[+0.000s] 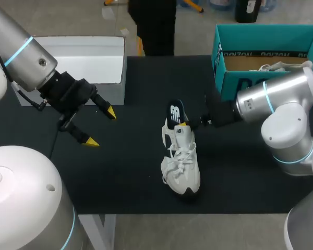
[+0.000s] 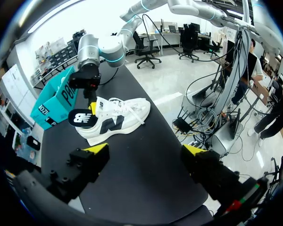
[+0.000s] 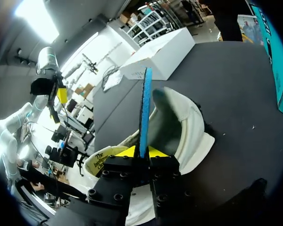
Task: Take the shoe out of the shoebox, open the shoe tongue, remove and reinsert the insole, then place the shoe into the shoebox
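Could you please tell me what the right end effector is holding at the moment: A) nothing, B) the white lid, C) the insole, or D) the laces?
C: the right end effector pinches the thin insole from both sides, holding it on edge above the heel opening of the shoe.

Our left arm [image 1: 21, 49] comes in from the left side with the wrist angled down, and the left gripper [image 1: 100, 126] has its fingers spread wide apart. Our right arm [image 1: 274, 99] reaches toward the middle, wrist tilted somewhat down, with the right gripper [image 3: 141, 151] pinched tight on the upright insole [image 3: 145, 108].
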Available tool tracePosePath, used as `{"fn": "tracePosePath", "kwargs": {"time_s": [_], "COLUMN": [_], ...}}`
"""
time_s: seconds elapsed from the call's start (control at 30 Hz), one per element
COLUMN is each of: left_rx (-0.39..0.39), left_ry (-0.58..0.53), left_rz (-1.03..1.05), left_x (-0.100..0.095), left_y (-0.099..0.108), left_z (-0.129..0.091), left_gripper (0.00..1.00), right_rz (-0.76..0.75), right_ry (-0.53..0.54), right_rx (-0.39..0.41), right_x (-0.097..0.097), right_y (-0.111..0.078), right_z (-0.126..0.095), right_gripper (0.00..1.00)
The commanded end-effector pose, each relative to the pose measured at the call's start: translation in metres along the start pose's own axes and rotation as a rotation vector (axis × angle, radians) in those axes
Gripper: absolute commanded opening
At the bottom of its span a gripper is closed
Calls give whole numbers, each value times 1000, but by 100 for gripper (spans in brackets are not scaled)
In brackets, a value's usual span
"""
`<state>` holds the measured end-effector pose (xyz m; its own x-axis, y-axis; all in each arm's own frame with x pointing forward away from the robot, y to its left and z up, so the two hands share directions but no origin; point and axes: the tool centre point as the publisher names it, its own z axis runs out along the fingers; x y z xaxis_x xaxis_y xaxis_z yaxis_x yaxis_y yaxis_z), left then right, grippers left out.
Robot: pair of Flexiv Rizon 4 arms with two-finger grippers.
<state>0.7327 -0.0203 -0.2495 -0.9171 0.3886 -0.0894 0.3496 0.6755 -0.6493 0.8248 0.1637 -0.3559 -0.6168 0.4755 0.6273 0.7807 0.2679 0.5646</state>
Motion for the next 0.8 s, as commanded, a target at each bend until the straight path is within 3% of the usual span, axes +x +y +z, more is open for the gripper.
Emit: {"fn": "tracePosePath", "kwargs": {"time_s": [0.03, 0.13, 0.37, 0.47, 0.5, 0.8], "left_rx": [-5, -5, -5, -5, -5, -5], "left_ry": [3, 3, 3, 3, 3, 3], "left_rz": [-1, -1, -1, -1, -1, -1], "left_x": [-1, -1, -1, -1, -1, -1], "left_y": [0, 0, 0, 0, 0, 0], "left_z": [0, 0, 0, 0, 0, 0], "left_gripper": [100, 100, 100, 100, 100, 100], "right_rz": [-14, -32, -54, -56, -55, -32], "right_ry": [-10, -13, -44, -63, -62, -55], "right_rx": [-4, -10, 1, -2, -3, 14], "right_x": [2, 0, -6, -7, -7, -4], "right_y": [12, 23, 38, 38, 38, 20], "right_z": [0, -1, 1, 1, 1, 1], "right_gripper": [79, 77, 58, 27, 0, 0]}}
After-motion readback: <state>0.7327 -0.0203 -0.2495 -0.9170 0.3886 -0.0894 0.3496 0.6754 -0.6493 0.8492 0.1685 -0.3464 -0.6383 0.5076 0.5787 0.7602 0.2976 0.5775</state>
